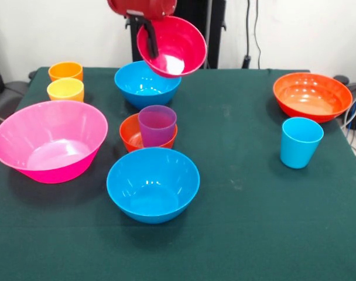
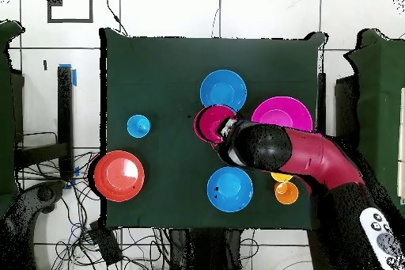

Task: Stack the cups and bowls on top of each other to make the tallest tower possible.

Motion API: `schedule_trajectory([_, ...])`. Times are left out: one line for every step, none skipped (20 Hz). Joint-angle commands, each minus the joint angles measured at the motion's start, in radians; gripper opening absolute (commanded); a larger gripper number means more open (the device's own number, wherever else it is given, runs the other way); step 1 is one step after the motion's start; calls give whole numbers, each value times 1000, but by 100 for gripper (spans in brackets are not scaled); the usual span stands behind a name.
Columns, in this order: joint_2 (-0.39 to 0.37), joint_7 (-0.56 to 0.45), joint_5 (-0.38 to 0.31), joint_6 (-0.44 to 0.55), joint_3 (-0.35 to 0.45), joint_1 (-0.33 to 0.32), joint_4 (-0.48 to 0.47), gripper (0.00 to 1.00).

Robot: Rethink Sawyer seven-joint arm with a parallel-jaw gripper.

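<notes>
My gripper (image 1: pixel 151 42) is shut on the rim of the small magenta-red bowl (image 1: pixel 175 48) and holds it tilted in the air, above the gap between the far blue bowl (image 1: pixel 146 85) and the near one. In the overhead view the gripper (image 2: pixel 225 131) and this bowl (image 2: pixel 210 123) sit mid-table. A purple cup (image 1: pixel 157 124) stands inside the small orange bowl (image 1: pixel 130 134); the arm hides both from overhead. The second blue bowl (image 1: pixel 153 184) is in front. The large pink bowl (image 1: pixel 49 140) is at the left. Orange (image 1: pixel 65 71) and yellow (image 1: pixel 65 89) cups stand behind it.
The wide orange-red bowl (image 1: pixel 312 96) and the light blue cup (image 1: pixel 300 142) stand at the right side of the green table (image 1: pixel 254 222). The arm (image 2: pixel 300 156) crosses the table from the overhead view's lower right. Cables lie on the floor around the table.
</notes>
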Motion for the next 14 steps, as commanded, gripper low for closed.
schedule_trajectory([142,-274,-92,-111,207,-61,76,0])
schedule_trajectory([150,-277,-103,-128,232,-78,82,0])
schedule_trajectory([164,-284,-112,-140,251,-91,83,0])
schedule_trajectory([172,-281,-121,-145,265,-103,89,0])
schedule_trajectory([184,-279,-133,-151,278,-113,91,0])
schedule_trajectory([194,-273,-145,-164,291,-124,98,0])
schedule_trajectory([201,-265,-154,-159,296,-131,102,0])
schedule_trajectory([211,-262,-167,-164,306,-141,103,0])
schedule_trajectory([221,-260,-180,-170,316,-150,104,0])
schedule_trajectory([231,-260,-189,-164,325,-160,102,0])
schedule_trajectory([238,-261,-199,-159,335,-170,101,0])
schedule_trajectory([242,-262,-206,-149,346,-180,97,0])
schedule_trajectory([247,-264,-212,-138,356,-190,95,0])
schedule_trajectory([249,-265,-216,-124,366,-197,90,0])
